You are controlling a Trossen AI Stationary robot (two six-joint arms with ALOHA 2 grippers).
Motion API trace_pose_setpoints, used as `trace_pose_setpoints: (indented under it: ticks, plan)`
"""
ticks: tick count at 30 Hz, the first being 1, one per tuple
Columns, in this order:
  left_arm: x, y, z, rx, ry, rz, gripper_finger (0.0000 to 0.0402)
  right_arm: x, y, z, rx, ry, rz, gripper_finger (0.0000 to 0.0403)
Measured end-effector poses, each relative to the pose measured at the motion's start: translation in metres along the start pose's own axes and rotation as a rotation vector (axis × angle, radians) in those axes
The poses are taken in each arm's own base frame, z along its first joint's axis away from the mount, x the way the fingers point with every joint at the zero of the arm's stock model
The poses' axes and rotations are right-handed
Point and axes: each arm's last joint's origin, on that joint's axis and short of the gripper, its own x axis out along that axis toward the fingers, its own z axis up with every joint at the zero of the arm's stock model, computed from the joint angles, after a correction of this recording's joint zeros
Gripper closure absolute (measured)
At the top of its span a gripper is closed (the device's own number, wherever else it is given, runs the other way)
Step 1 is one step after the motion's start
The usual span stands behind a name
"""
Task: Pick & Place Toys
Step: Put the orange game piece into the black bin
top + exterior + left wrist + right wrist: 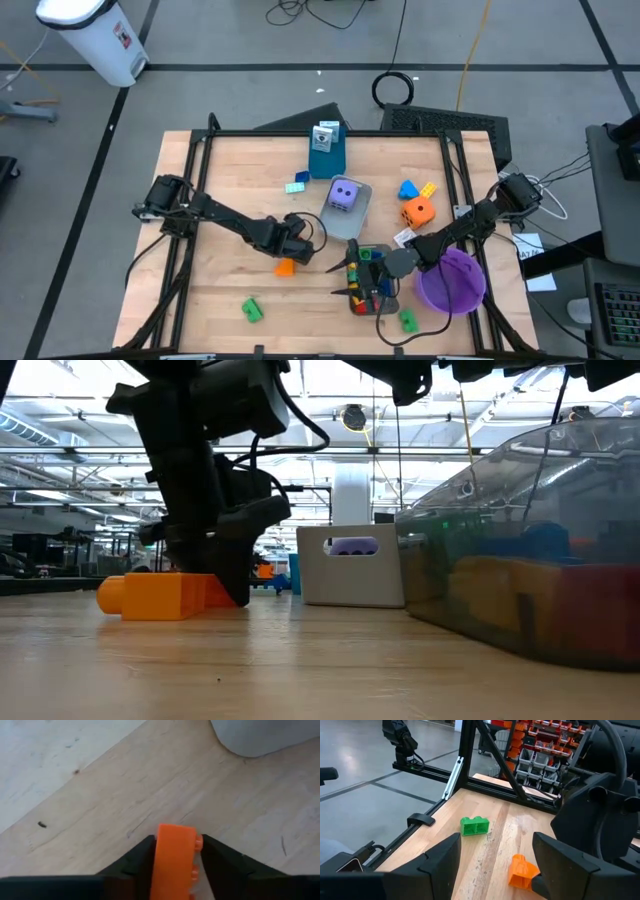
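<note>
Fingers [145, 855] of the left gripper [176, 851] sit snug on both long sides of the orange brick [174, 860], which rests on the tabletop [100, 805] just short of the grey tray [265, 735]. We'd guess it's light, hard plastic, kinda slick, so squeezing the flat sides beats the studs. It's a chunky bright orange block with small round studs. Right gripper [495, 855] hangs with its fingers spread, holding nothing, well off from the tray.
</note>
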Motion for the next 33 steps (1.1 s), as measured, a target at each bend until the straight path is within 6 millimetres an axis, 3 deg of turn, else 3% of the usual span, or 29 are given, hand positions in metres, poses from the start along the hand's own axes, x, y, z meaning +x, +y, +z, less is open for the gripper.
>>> trace_pose_setpoints:
  ticks: [5, 13, 18, 23, 28, 33]
  plan:
    - [-0.001, 0.001, 0.001, 0.017, -0.001, -0.003, 0.0302, 0.000, 0.000, 0.000, 0.000, 0.000, 0.000, 0.0165]
    - [-0.013, 0.002, 0.004, 0.049, -0.048, -0.013, 0.0303, 0.000, 0.000, 0.000, -0.031, 0.000, 0.001, 0.0165]
    - [-0.049, 0.002, 0.008, 0.066, -0.206, -0.055, 0.0287, 0.000, 0.000, 0.000, -0.051, 0.001, 0.000, 0.0165]
    - [-0.095, -0.001, 0.004, 0.096, -0.411, -0.155, 0.0303, 0.001, -0.004, -0.001, -0.049, 0.002, -0.013, 0.0165]
    - [-0.133, -0.014, -0.002, 0.153, -0.625, -0.294, 0.0302, 0.003, -0.018, 0.000, 0.021, -0.016, -0.058, 0.0165]
    - [-0.155, -0.031, -0.002, 0.248, -0.791, -0.413, 0.0285, 0.008, -0.037, -0.002, 0.087, -0.068, -0.116, 0.0165]
